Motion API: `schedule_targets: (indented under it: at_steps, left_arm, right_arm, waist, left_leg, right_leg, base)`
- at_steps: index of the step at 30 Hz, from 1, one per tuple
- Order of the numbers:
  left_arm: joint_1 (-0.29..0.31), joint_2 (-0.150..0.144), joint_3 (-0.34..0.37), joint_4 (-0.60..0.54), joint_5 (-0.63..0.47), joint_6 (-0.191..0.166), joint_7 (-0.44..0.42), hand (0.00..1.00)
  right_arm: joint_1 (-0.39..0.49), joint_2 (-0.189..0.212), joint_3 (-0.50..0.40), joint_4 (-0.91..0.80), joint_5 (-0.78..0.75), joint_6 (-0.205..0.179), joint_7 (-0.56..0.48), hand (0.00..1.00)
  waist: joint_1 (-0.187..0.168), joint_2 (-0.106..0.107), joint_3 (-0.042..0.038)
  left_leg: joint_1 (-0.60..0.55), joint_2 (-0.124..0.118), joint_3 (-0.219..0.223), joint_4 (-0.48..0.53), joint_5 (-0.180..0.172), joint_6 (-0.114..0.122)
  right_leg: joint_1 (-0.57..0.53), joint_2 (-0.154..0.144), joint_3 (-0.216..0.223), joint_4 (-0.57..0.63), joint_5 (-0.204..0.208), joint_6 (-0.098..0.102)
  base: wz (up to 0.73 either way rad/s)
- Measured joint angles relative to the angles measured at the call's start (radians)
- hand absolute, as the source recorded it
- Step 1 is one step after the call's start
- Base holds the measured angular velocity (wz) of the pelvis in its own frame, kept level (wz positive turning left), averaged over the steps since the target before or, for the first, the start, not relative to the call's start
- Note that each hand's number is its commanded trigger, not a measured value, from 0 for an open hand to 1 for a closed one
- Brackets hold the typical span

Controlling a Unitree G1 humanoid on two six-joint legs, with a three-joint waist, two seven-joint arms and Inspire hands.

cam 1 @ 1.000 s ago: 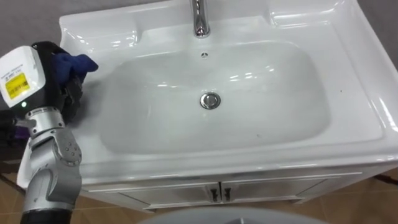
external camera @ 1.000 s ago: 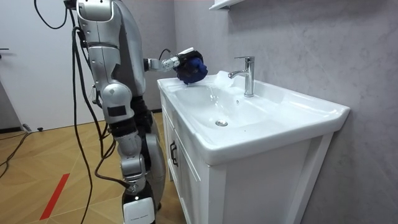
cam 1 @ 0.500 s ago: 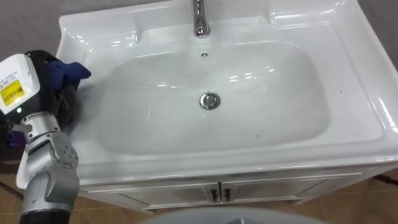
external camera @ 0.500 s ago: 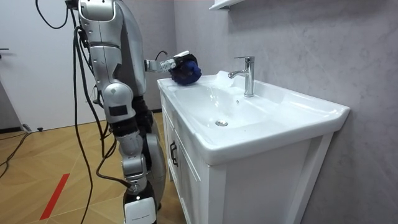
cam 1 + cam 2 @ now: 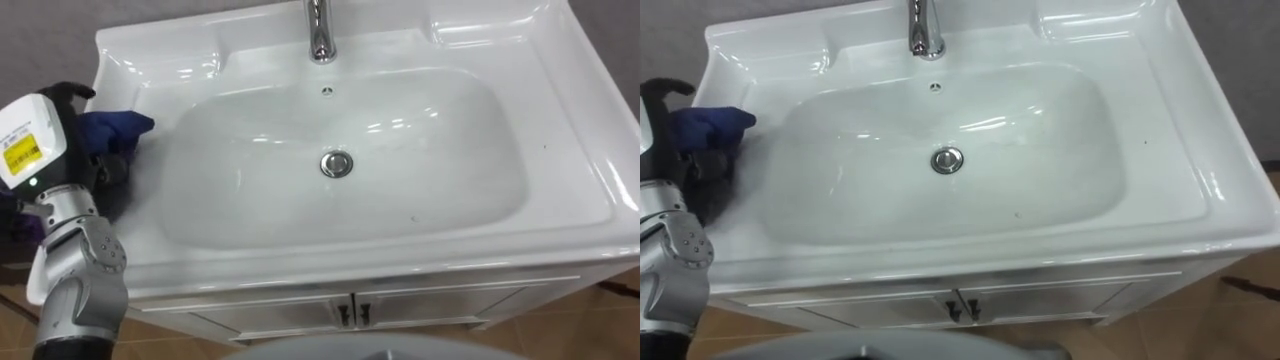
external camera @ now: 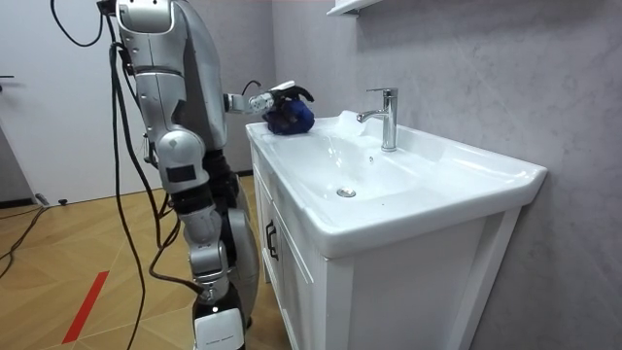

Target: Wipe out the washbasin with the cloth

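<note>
At the left edge of the frame, the left hand [image 5: 100, 165] is at the flat left rim of the basin [image 5: 470, 150], its dark fingers opening to let go of a bunched blue cloth [image 5: 118, 127]. The cloth lies outside the bowl, well left of the drain [image 5: 337, 163]. The tap [image 5: 319, 30] stands at top centre.

A grey, mottled wall [image 6: 486, 78] is seen behind a white cabinet [image 6: 301, 282], whose two doors are fitted with dark handles [image 5: 353, 312]. A white shelf [image 6: 352, 6] is mounted high on it. The wooden floor [image 6: 58, 262] is laid in herringbone and marked with a red stripe [image 6: 86, 306]. A white wall [image 6: 49, 117] closes the room view's left.
</note>
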Motion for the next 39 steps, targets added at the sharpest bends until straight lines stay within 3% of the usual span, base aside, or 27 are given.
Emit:
schedule_targets:
  at_steps: [14,19,24,31,39]
  left_arm:
    - [-0.028,-0.012,0.0,-0.005,-0.117,-0.023,0.009,0.0]
    - [-0.049,-0.013,0.0,-0.009,-0.181,-0.047,0.016,0.0]
    - [-0.053,-0.013,-0.011,-0.014,-0.31,-0.059,0.022,0.0]
    - [-0.052,-0.017,-0.028,-0.027,-0.635,-0.061,0.009,0.0]
    - [-0.053,-0.017,-0.024,-0.03,-0.718,-0.065,-0.036,0.0]
  right_arm:
    - [0.0,0.0,0.011,0.002,0.001,-0.002,-0.012,0.0]
    - [-0.012,0.0,0.01,0.007,0.001,-0.003,-0.032,0.0]
    - [-0.013,0.0,0.013,0.006,0.008,-0.002,-0.038,0.0]
    - [-0.015,0.005,0.011,-0.023,0.016,0.001,-0.028,0.0]
    - [-0.01,0.007,-0.008,-0.05,0.022,-0.003,-0.024,0.0]
  waist:
    - [-0.004,-0.003,0.0052]
    - [-0.004,0.001,0.0081]
    - [-0.01,0.002,0.0078]
    - [-0.02,-0.008,0.0098]
    - [-0.005,-0.02,0.0046]
  left_leg:
    - [-0.003,0.0,-0.005,0.004,0.0,0.0]
    - [-0.006,-0.001,-0.009,0.003,0.0,0.0]
    - [-0.007,-0.002,-0.013,0.001,0.0,0.0]
    - [-0.023,-0.002,-0.013,0.001,0.0,0.0]
    - [-0.017,-0.002,-0.014,0.0,0.0,0.0]
  right_leg:
    - [0.0,0.0,-0.002,-0.001,0.0,0.0]
    - [-0.001,0.0,-0.003,-0.001,-0.001,0.001]
    - [-0.001,0.0,-0.007,-0.002,-0.002,0.002]
    - [-0.019,-0.001,-0.008,0.001,-0.003,0.001]
    - [-0.015,0.0,-0.008,0.002,-0.004,0.0]
  base:
    - [0.0]
    - [0.01]
    - [0.0]
    - [0.0]
    - [0.0]
